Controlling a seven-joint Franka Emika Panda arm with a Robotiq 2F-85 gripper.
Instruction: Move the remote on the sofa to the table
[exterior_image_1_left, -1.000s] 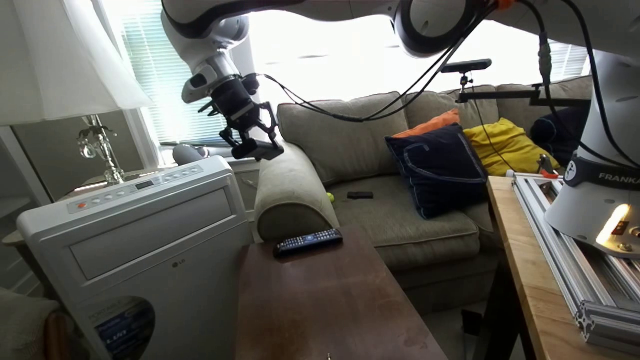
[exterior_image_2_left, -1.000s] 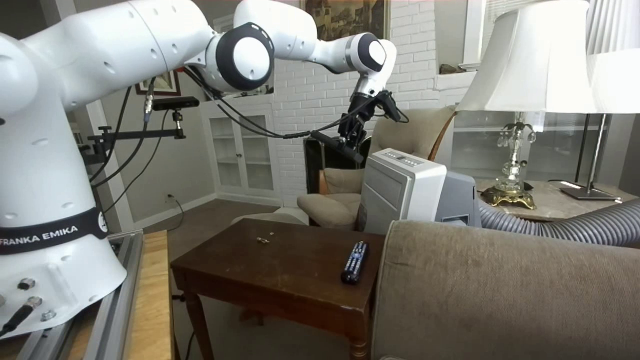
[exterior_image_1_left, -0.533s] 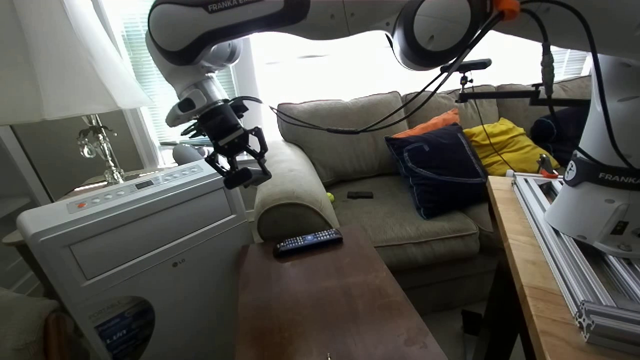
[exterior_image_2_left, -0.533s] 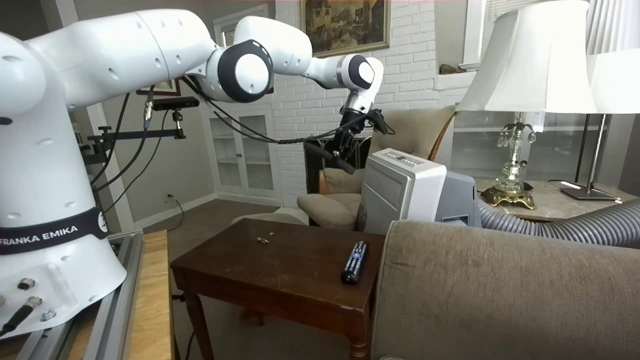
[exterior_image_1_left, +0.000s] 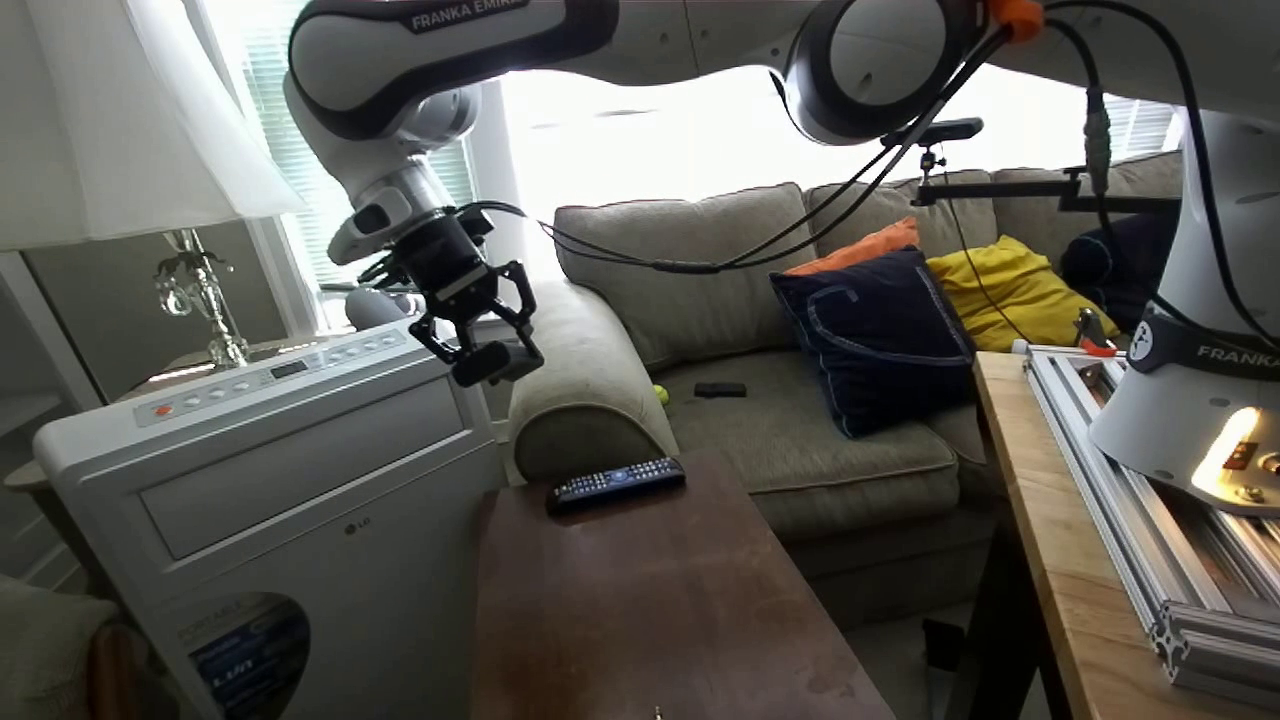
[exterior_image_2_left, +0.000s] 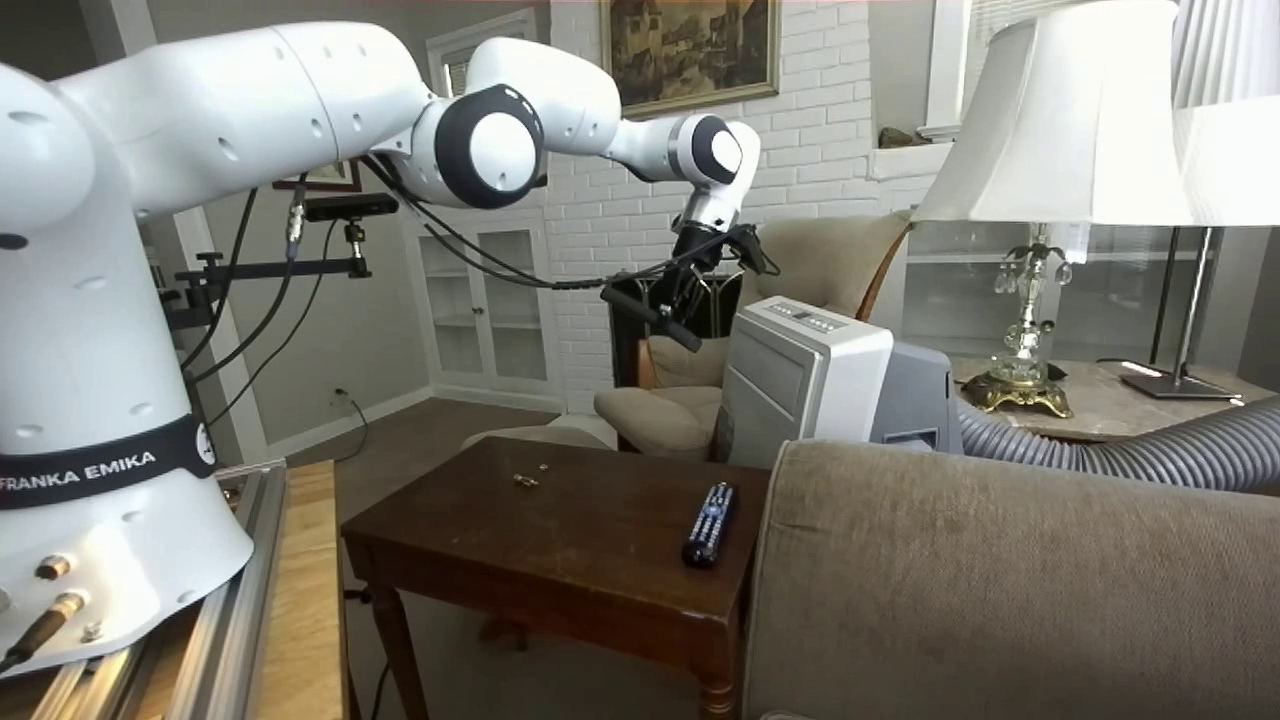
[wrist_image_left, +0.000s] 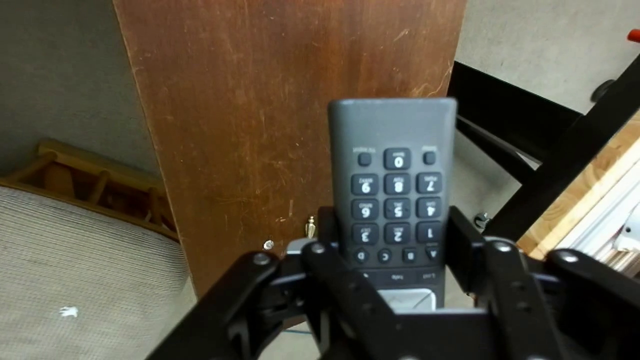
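While the remote (wrist_image_left: 392, 195) is clamped along its two long edges by the gripper (wrist_image_left: 392, 232), whose fingers are parted only by the remote's width, it is held up in the air, apart from the worktop (exterior_image_1_left: 650, 600). Left of centre in an exterior view, it is seen with the rounded armrest of the sofa (exterior_image_1_left: 760, 440) just to its right; in the wrist view, its number keys are shown upside down, right of centre, with the worktop behind. A bluish-keyed remote (exterior_image_2_left: 710, 525) is laid on the worktop, lower right of centre in an exterior view, and a small brass-coloured piece (exterior_image_2_left: 525, 480) is seen farther left. Near the middle of an exterior view, a slim black object (exterior_image_1_left: 720, 390) is supported by the sofa seat; its keys, if any, cannot be made out.
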